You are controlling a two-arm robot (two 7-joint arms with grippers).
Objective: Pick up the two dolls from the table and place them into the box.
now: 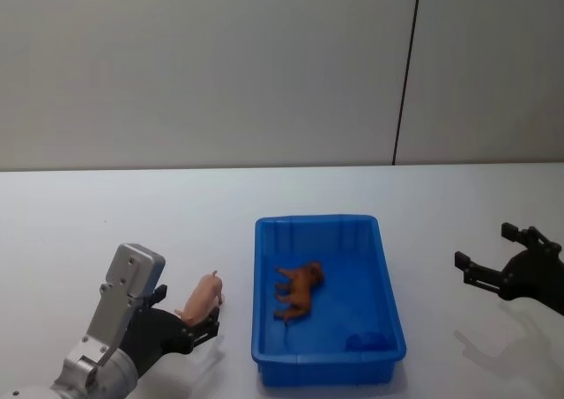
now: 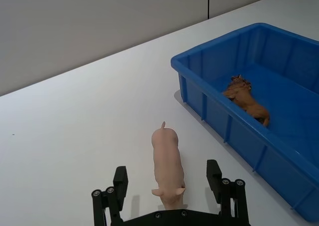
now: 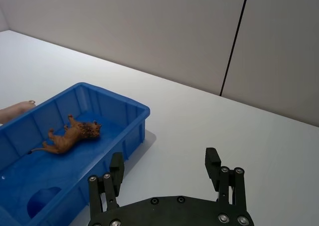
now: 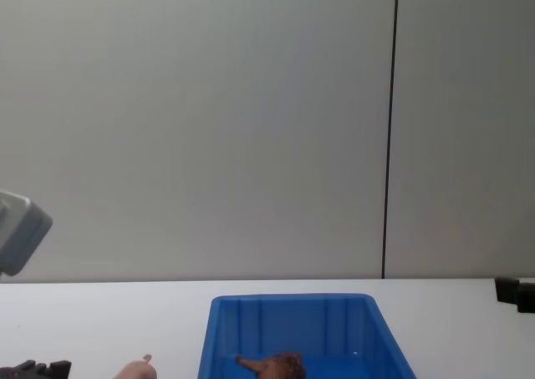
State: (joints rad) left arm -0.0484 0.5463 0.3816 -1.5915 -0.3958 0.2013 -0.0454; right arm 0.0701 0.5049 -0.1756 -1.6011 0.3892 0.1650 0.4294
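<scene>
Pink doll [image 2: 168, 168] on table — between open left gripper [image 2: 169, 186] fingers [image 2: 120, 182].

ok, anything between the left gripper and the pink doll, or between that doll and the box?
Nothing visible. The left gripper is open, with the pink doll between its fingers. Only bare table separates the doll from the box, so just the near wall to clear.
</scene>
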